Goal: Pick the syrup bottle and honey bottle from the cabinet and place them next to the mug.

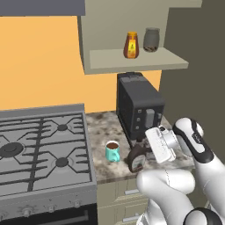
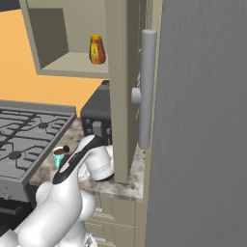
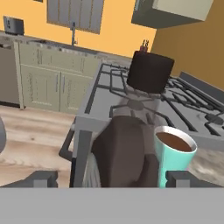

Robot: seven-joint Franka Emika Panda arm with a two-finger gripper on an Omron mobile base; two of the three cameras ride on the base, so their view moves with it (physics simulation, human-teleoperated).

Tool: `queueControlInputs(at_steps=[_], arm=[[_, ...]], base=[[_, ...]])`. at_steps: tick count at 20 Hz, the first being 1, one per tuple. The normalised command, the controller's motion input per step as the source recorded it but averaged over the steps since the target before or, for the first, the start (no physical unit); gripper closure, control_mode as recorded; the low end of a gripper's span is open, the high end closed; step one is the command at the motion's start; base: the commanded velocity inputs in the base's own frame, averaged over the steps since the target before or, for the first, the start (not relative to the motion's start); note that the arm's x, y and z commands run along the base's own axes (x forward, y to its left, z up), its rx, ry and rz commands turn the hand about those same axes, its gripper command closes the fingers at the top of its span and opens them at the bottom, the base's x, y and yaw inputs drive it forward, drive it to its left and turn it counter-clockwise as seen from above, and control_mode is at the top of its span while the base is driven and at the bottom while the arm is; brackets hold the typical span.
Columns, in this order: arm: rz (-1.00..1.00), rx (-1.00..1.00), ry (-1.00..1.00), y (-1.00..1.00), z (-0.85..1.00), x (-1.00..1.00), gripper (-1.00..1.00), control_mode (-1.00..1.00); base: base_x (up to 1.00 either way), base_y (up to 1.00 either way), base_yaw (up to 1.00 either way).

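The gripper (image 3: 112, 177) stands wide open, its two dark fingertips (image 3: 41, 178) set well apart on either side of the syrup bottle (image 3: 122, 153), so the bottle is released and not clamped. In the left base view the gripper (image 1: 147, 151) sits low over the counter (image 1: 101, 127), right beside the syrup bottle (image 1: 137, 157), which appears to rest on the stone top near the front edge. Whether a fingertip touches the bottle's side cannot be told.

Just beside the bottle, toward the stove (image 1: 41, 149), stands the mug (image 1: 112, 150), upright, with brown liquid inside; in the hand view the mug (image 3: 174, 155) is close against the bottle's body. In the right base view the mug (image 2: 59, 155) peeks out behind the arm.

Behind both stands a dark coffee machine (image 1: 138, 105) against the wall. Above it, the open cabinet (image 1: 132, 61) holds the honey bottle (image 1: 131, 45) upright on its shelf, with a grey glass jar (image 1: 151, 40) just beside it. From the right side the honey bottle (image 2: 97, 49) sits near the shelf's front edge.

A narrow strip of bare counter lies between the mug and the stove.
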Motion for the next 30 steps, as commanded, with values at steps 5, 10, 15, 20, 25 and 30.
queueControlInputs(at_steps=[5,10,15,20,25,30], arm=[[0.0,0.01,-0.04,-0.37,0.32,0.0,-1.0,-1.0],[0.0,0.03,-0.08,-0.25,0.66,0.0,-1.0,-1.0],[0.0,0.01,0.0,0.05,0.86,0.0,-1.0,-1.0],[-0.06,0.0,0.1,0.21,0.68,0.12,-1.0,-1.0],[-0.17,-0.1,0.26,0.3,0.21,0.29,-1.0,-1.0],[-0.27,-0.17,0.29,0.01,0.13,0.0,-1.0,-1.0]], base=[[0.0,0.0,0.0],[0.0,0.0,0.0],[0.0,0.0,0.0],[0.0,0.0,0.0],[0.0,0.0,0.0],[0.0,0.0,0.0]])
